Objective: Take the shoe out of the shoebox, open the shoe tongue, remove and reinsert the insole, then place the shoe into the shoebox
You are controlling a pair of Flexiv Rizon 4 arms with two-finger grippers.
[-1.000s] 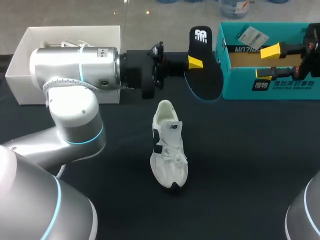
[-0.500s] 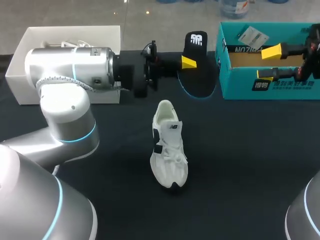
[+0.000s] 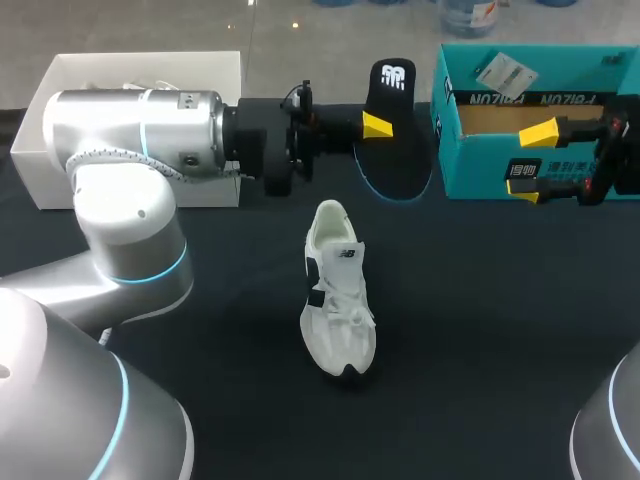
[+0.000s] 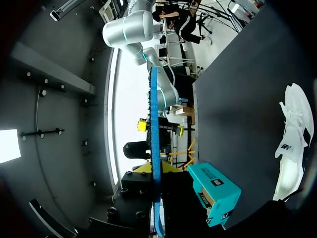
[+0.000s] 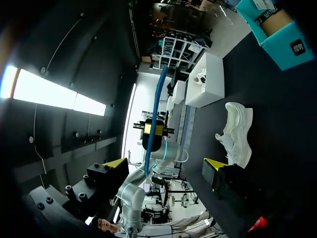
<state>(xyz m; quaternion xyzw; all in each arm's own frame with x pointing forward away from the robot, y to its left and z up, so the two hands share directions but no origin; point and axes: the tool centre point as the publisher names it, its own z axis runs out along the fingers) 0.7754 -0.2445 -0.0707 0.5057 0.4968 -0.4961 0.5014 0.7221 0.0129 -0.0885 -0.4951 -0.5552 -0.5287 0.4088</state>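
The left jaws are clenched on the black insole (image 3: 395, 140), holding it clear of the tabletop (image 3: 480, 330) just beside the teal shoebox (image 3: 475, 165). The white shoe (image 3: 338, 290) lies on the tabletop at about 7 o'clock from the insole, its long axis running 12 to 6 with the heel opening at 12, nearest the insole. Reinsertion looks like the step in hand, and the left arm is the nearer one: the right jaws, released and holding nothing, hang at the shoebox's front wall, well apart at roughly 2 o'clock from the shoe.
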